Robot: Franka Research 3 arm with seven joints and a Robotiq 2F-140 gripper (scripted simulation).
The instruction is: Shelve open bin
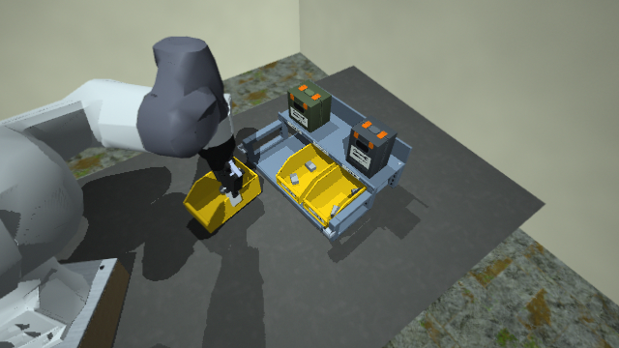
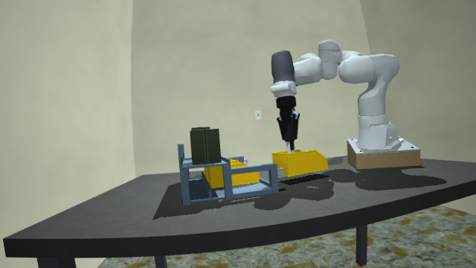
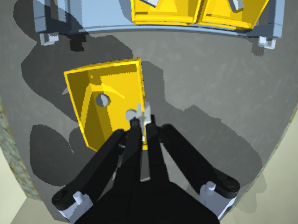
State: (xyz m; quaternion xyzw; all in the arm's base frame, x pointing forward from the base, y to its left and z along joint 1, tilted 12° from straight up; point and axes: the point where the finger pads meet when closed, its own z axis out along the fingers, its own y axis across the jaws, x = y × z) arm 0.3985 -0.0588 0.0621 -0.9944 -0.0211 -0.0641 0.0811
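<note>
The carried yellow bin (image 1: 205, 195) (image 2: 309, 163) (image 3: 115, 80) hangs a little above the table in front of the shelf, roughly level, its sloped open front towards the robot base. Two grey round parts show in it in the wrist view. My gripper (image 1: 234, 195) (image 2: 290, 150) (image 3: 144, 110) is shut on its side wall, the right one in the wrist view. The shelf (image 1: 276, 156) (image 3: 95, 16) holds two yellow bins (image 1: 316, 156) (image 1: 334, 189), level, open fronts out, with parts inside. The free place is at the left end of the row in the top view.
A green case (image 1: 319, 113) (image 2: 204, 147) and a dark grey case (image 1: 382, 152) stand on the upper board behind the row. The shelf's side frame (image 1: 263, 137) bounds the free place on its left. In the wrist view the bin is turned slightly relative to the shelf front.
</note>
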